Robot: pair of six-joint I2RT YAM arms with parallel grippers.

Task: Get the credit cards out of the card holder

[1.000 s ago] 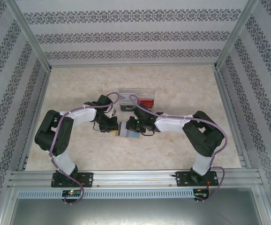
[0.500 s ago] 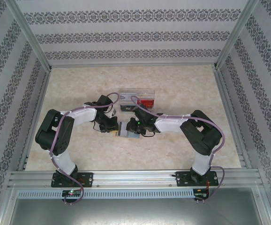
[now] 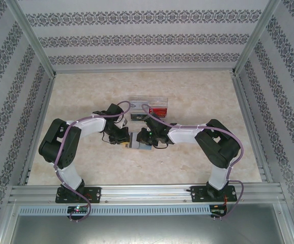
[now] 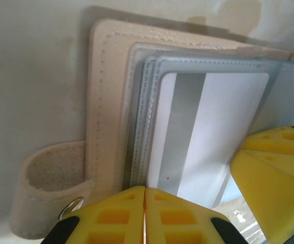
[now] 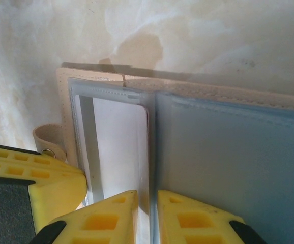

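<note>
The card holder [image 3: 136,141] lies open on the table between both grippers, tan outside [image 4: 109,101] with clear grey-blue sleeves [image 5: 228,152]. One credit card [image 4: 208,132] sits inside a sleeve, pale side up with a grey stripe [image 5: 119,147]. My left gripper [image 4: 144,195] is shut, its tips against the holder's near edge beside the tan strap loop [image 4: 45,188]. My right gripper [image 5: 148,203] straddles the sleeve's edge next to the card, jaws a narrow gap apart. Whether they pinch it is unclear. Its fingers [image 4: 274,168] lie over the holder's right side.
A clear plastic tray [image 3: 148,101] stands just behind the holder with something red [image 3: 159,109] in it. Patterned walls and metal posts enclose the marbled table [image 3: 86,96]. Both arms [image 3: 187,133] bend inward to the middle.
Both grippers stay on the card holder. The left wrist has nudged slightly to the right. The holder and the tray have not moved.
</note>
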